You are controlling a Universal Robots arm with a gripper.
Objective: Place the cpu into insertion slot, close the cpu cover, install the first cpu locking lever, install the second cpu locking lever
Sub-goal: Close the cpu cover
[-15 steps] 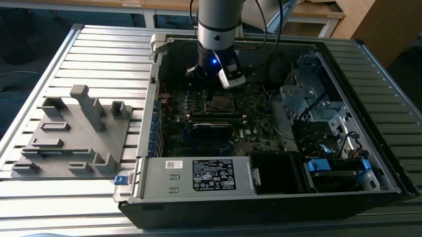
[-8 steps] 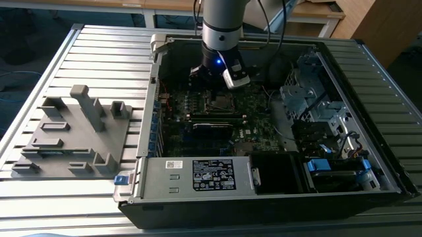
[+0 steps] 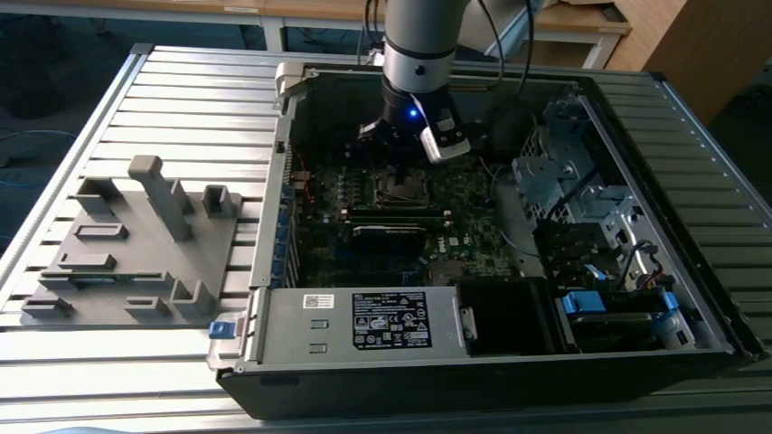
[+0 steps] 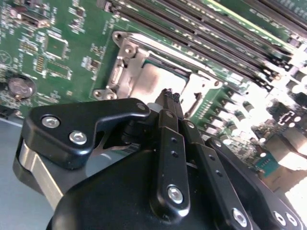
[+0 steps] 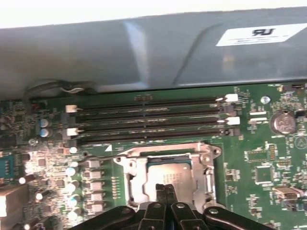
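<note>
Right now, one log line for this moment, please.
chip: seated | cover: down around it | jaws: shut, tips over chip

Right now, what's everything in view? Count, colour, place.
table: 1, grey slatted, under everything
computer case: 1, black, open, on table
fixture tray: 1, grey, exterior view's left of case
power supply: 1, grey, inside case
circuit board: 1, green, inside case
memory slots: 8, black, beside cpu cover
cpu cover: 1, silvery, on board
cpu: 1, silver-grey, in cover's window
coin cell: 1, silver, on board
arm: 1, grey, above case
gripper: 1, black, shut, over cpu
</note>
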